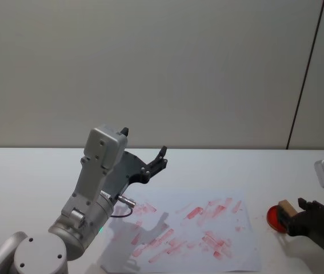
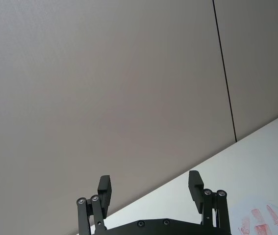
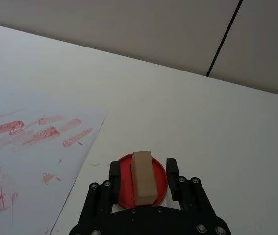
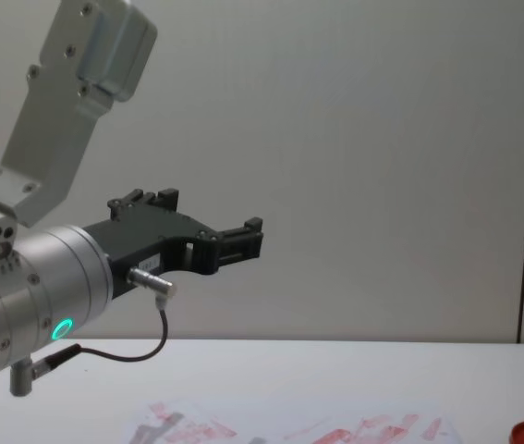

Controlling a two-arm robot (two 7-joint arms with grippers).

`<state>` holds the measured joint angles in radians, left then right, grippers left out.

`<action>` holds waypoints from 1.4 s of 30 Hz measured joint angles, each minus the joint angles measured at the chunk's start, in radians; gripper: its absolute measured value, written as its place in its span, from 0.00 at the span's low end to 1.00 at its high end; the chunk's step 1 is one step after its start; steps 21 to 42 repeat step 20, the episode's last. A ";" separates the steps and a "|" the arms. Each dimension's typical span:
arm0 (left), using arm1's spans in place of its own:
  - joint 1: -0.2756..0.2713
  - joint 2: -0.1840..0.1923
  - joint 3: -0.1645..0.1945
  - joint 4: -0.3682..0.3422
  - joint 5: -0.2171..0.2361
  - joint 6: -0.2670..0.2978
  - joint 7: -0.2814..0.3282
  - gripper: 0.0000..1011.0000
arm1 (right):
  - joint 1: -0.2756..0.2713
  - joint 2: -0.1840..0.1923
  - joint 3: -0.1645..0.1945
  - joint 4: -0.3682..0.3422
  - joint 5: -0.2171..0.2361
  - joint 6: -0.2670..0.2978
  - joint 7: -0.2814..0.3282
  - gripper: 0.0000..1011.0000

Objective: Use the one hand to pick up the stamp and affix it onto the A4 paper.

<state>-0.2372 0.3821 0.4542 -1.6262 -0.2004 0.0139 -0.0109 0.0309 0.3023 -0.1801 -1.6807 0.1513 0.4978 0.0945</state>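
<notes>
The tan wooden stamp (image 3: 143,178) lies on a round red ink pad (image 3: 121,188), just right of the A4 paper (image 3: 21,147), a white sheet covered in red prints (image 1: 196,228). My right gripper (image 3: 143,169) is open at table level. Its black fingers (image 3: 172,166) stand on either side of the stamp with a small gap on each side. In the head view the stamp (image 1: 286,208) and the right gripper (image 1: 298,217) sit at the far right. My left gripper (image 1: 144,142) is open, empty, and raised well above the table's left part (image 4: 211,213).
The white table (image 1: 30,171) runs back to a plain grey wall. The left arm's silver wrist with a green light (image 4: 58,277) hangs over the paper's left edge. The ink pad (image 1: 273,217) lies close to the paper's right edge.
</notes>
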 joint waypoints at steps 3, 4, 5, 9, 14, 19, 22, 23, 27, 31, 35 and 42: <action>0.000 0.000 0.000 0.000 0.000 0.000 0.000 0.99 | 0.000 0.000 0.000 0.001 -0.001 0.001 0.001 0.57; 0.000 0.000 0.000 0.000 0.000 0.000 0.000 0.99 | 0.000 0.000 0.000 0.001 -0.001 0.001 0.001 0.59; 0.000 0.000 0.000 0.000 0.000 0.000 0.000 0.99 | 0.000 0.000 0.000 0.001 -0.001 0.001 0.001 0.65; 0.000 0.000 0.000 0.000 0.000 0.000 0.000 0.99 | 0.001 -0.001 -0.001 0.002 -0.001 0.001 0.002 0.79; 0.000 0.000 0.000 0.000 0.000 0.000 0.000 0.99 | 0.001 -0.001 -0.001 0.002 -0.002 0.002 0.002 0.93; 0.000 0.000 0.000 0.000 0.000 0.000 0.000 0.99 | 0.002 -0.002 -0.001 0.003 -0.002 0.002 0.003 0.99; 0.000 0.000 0.000 0.000 0.000 0.000 0.000 0.99 | 0.002 -0.002 -0.001 0.003 -0.002 0.002 0.003 0.99; 0.000 0.000 0.000 0.000 0.000 0.000 0.000 0.99 | 0.002 -0.002 -0.001 0.003 -0.002 0.002 0.003 0.99; 0.000 0.000 0.000 0.000 0.000 0.000 0.000 0.99 | 0.002 -0.002 -0.001 0.003 -0.002 0.002 0.003 0.99; 0.000 0.000 0.000 0.000 0.000 0.000 0.000 0.99 | 0.002 -0.002 -0.001 0.003 -0.002 0.002 0.003 0.99; 0.000 0.000 0.000 0.000 0.000 0.000 0.000 0.99 | 0.002 -0.002 -0.001 0.003 -0.002 0.002 0.003 0.99; 0.000 0.000 0.000 0.000 0.000 0.000 0.000 0.99 | 0.002 -0.002 -0.001 0.003 -0.002 0.002 0.003 0.99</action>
